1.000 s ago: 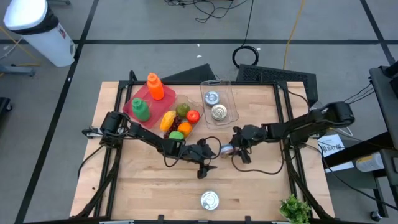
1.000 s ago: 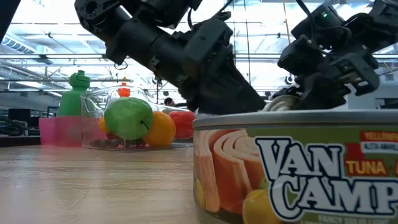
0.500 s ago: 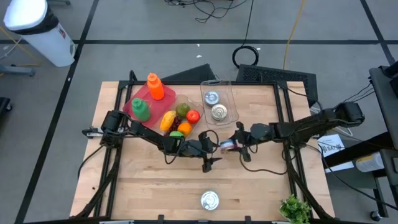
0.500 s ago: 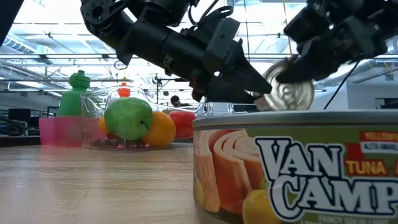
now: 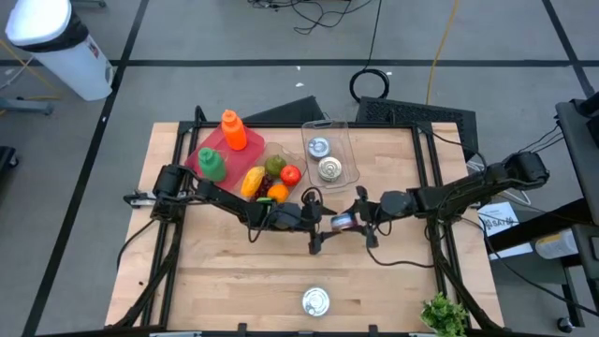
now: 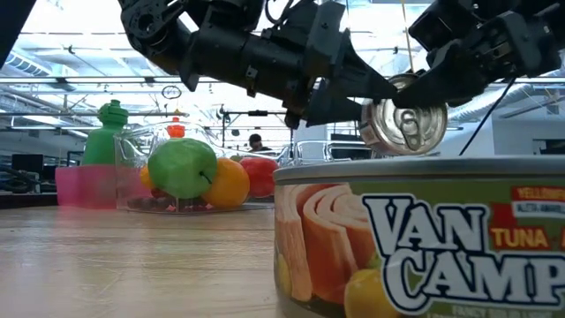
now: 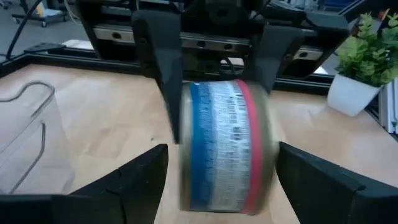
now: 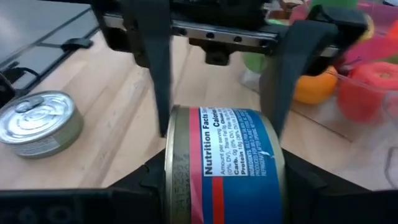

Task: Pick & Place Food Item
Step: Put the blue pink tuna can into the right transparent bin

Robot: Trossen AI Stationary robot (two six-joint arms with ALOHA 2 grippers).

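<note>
A blue-and-red labelled can (image 5: 342,222) hangs on its side above the middle of the table, between my two grippers. My right gripper (image 5: 356,219) comes from the table's right and is shut on it. My left gripper (image 5: 324,225) comes from the left and stands open. Its fingers (image 7: 146,177) flank the can's two flat ends with a narrow gap on each side, as the left wrist view shows. In the low view the can's silver lid (image 6: 406,128) faces the near edge. My right gripper pinches the can between its two fingers, one on each flat end (image 8: 171,168). The fingers come nearly level from the table's right. The can is lifted clear of the table, lying on its side with its label (image 8: 227,149) toward the wrist.
A pink tray (image 5: 211,140) with two bottles and a clear tub of fruit (image 5: 271,178) stand at the far left. Behind the grippers a clear container (image 5: 328,154) holds two cans. A tuna can (image 5: 315,301) sits at the near edge, a plant (image 5: 445,314) at the near right corner.
My right gripper has risen with the can, lifting it clear of the table, and has tipped up toward level. My left gripper has risen too, tipped up from pointing downward, and moved toward the table's right until its open fingers stand around the can.
</note>
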